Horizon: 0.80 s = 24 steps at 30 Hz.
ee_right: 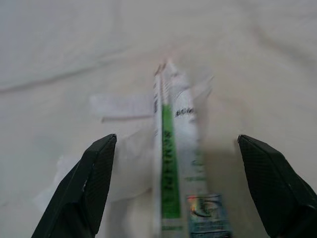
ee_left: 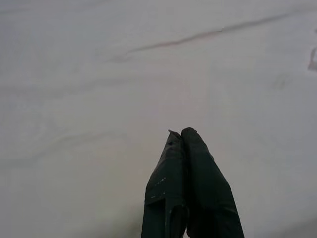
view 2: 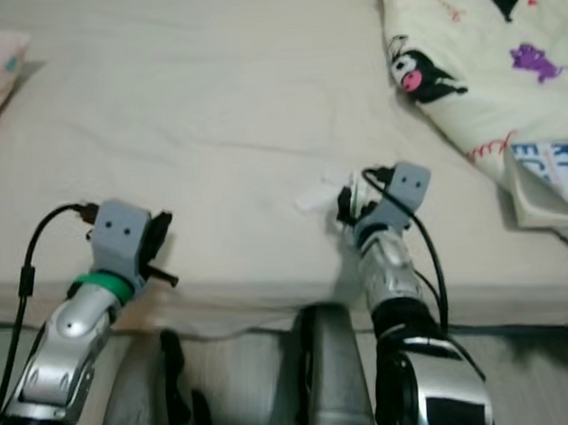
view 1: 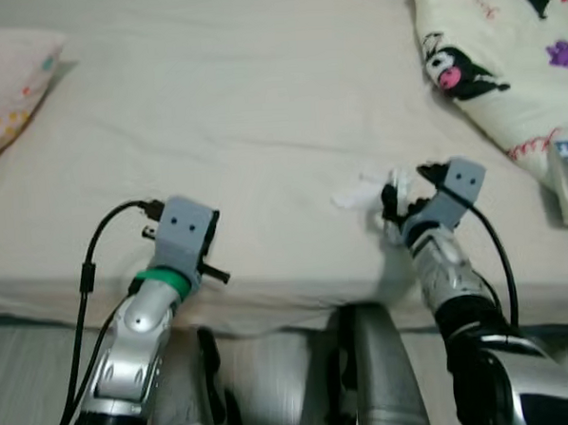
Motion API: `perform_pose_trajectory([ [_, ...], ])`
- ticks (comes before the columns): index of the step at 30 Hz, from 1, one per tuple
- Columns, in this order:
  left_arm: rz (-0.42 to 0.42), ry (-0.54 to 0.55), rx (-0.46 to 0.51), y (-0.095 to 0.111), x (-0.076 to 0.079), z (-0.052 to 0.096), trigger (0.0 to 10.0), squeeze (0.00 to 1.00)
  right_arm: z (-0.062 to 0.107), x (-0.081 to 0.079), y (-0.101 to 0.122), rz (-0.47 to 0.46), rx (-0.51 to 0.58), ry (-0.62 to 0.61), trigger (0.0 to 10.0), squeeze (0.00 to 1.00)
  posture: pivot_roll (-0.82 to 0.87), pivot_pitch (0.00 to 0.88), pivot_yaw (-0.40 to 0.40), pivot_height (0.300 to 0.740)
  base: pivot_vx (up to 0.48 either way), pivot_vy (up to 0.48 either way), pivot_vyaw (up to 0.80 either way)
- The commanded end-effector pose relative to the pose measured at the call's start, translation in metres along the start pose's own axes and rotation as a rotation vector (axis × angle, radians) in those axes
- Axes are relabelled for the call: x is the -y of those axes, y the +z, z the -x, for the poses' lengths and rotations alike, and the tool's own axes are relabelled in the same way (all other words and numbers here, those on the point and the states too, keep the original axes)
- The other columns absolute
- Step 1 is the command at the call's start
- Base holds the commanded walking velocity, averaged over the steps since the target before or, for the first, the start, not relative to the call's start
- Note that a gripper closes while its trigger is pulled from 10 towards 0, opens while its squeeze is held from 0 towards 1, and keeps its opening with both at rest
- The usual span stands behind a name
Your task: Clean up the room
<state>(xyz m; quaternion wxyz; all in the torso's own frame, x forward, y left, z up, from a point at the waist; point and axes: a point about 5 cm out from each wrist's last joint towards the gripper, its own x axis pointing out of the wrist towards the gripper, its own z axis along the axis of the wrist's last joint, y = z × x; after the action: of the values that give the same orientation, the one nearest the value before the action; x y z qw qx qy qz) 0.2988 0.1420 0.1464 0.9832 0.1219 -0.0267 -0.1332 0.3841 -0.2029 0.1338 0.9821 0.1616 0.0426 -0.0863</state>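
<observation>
A wide bed with a plain cream sheet (view 1: 260, 109) spans the scene. A cream quilt printed with black cartoon figures (view 1: 505, 58) lies at its far right; a pale pillow with pastel dots (view 1: 6, 84) at its far left. The right gripper (ee_right: 173, 178) reaches over the near edge, fingers spread wide to either side of a crumpled white wrapper with a green stripe (ee_right: 171, 148) lying on the sheet. The left gripper (ee_left: 185, 168) hovers over bare sheet, fingers pressed together and empty.
</observation>
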Motion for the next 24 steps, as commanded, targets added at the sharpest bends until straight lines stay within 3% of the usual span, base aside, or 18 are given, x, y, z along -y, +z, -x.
perform_pose_trajectory([
  [1,0.007,0.003,-0.034,-0.005,-0.003,0.007,10.0,0.00,0.000,0.001,-0.005,-0.031,-0.030,-0.008,10.0,0.00,0.12,0.350,0.102,0.556,0.000,0.000,0.00],
  [7,-0.001,0.015,-0.052,-0.006,-0.008,0.015,10.0,0.00,-0.003,-0.004,-0.003,-0.054,-0.060,0.014,10.0,0.00,0.14,0.380,0.111,0.556,0.000,0.000,0.00],
  [10,-0.007,0.019,-0.068,-0.006,-0.010,0.022,10.0,0.00,-0.005,-0.008,-0.006,0.020,-0.133,0.035,10.0,0.00,0.15,0.397,0.116,0.556,0.000,0.000,0.00],
  [11,-0.006,0.020,-0.076,-0.005,-0.010,0.026,10.0,0.00,-0.002,-0.007,-0.019,0.100,-0.260,0.011,2.2,0.00,0.16,0.398,0.114,0.556,0.000,0.000,0.00],
  [13,-0.006,0.020,-0.076,-0.005,-0.010,0.026,10.0,0.00,-0.002,-0.007,-0.019,0.100,-0.260,0.011,2.2,0.00,0.16,0.398,0.114,0.556,0.000,0.000,0.00],
  [14,-0.006,0.021,-0.076,-0.005,-0.010,0.025,10.0,0.00,-0.002,-0.007,-0.021,0.093,-0.272,0.007,0.1,0.00,0.16,0.394,0.113,0.556,0.000,0.000,0.00],
  [24,0.003,0.023,-0.065,0.002,-0.009,0.015,10.0,0.00,-0.005,-0.005,-0.011,0.015,-0.231,-0.014,0.0,0.00,0.13,0.326,0.096,0.556,0.000,0.000,0.00],
])
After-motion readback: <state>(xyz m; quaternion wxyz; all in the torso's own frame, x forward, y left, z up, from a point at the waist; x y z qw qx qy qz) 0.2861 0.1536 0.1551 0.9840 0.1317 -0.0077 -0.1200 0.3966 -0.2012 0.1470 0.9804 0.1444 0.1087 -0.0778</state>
